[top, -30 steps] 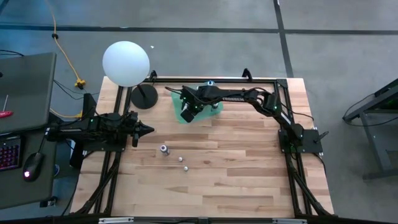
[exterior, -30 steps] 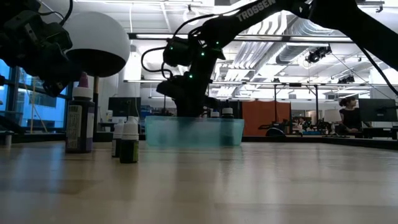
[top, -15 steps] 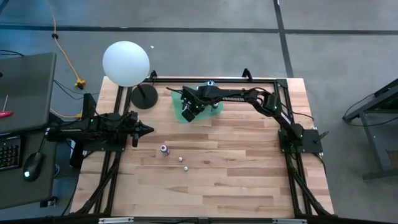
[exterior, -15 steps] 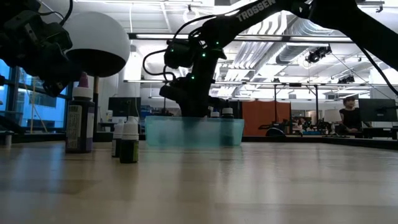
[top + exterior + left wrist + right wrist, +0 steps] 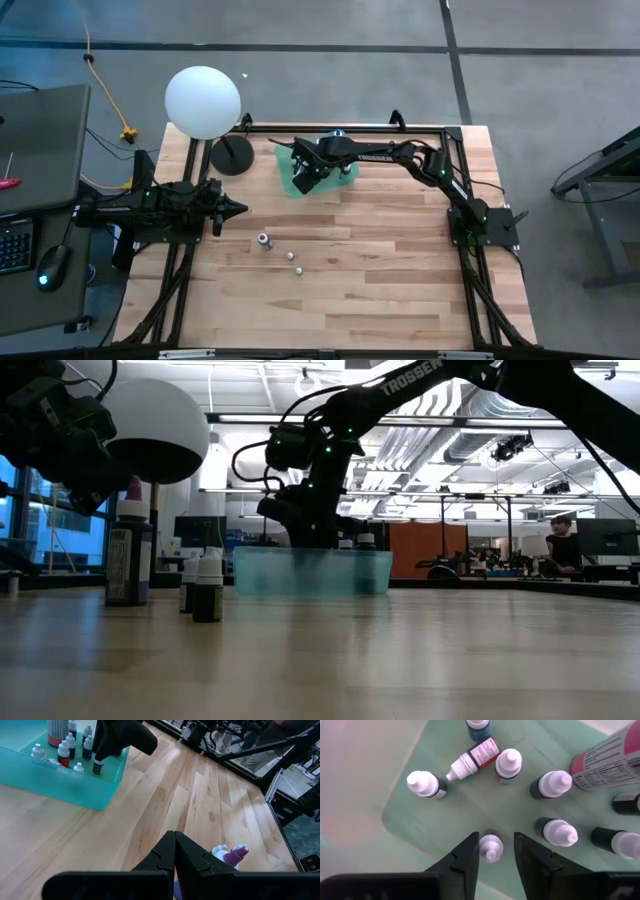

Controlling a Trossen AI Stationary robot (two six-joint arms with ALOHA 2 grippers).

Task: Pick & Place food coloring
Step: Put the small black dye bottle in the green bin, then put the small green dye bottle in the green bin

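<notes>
Two dark arms share a wooden table, which is the biggest thing here, with a big white globe on a black stand at its far left corner. The right arm reaches across the far edge, its gripper lowered over a shallow teal tray; the left arm waits along the left side, its gripper pointing toward the table's middle with the fingers pressed together and nothing between them.

From the right wrist view, the right gripper has its fingers parted, one to each side of a small white-capped bottle standing upright on the tray floor. Whether the fingers touch the bottle I cannot tell; narrow gaps seem to show on both sides, so the bottle looks unclamped. Around it in the tray stand more food coloring bottles, mostly upright with whitish caps; one red-labelled bottle lies on its side, and a larger labelled bottle sits at the edge of that view.

Three bottles remain out on the bare wood (well apart from the tray), near the left gripper: a taller purple-bodied one, a small dark green one and another small one just behind it.
</notes>
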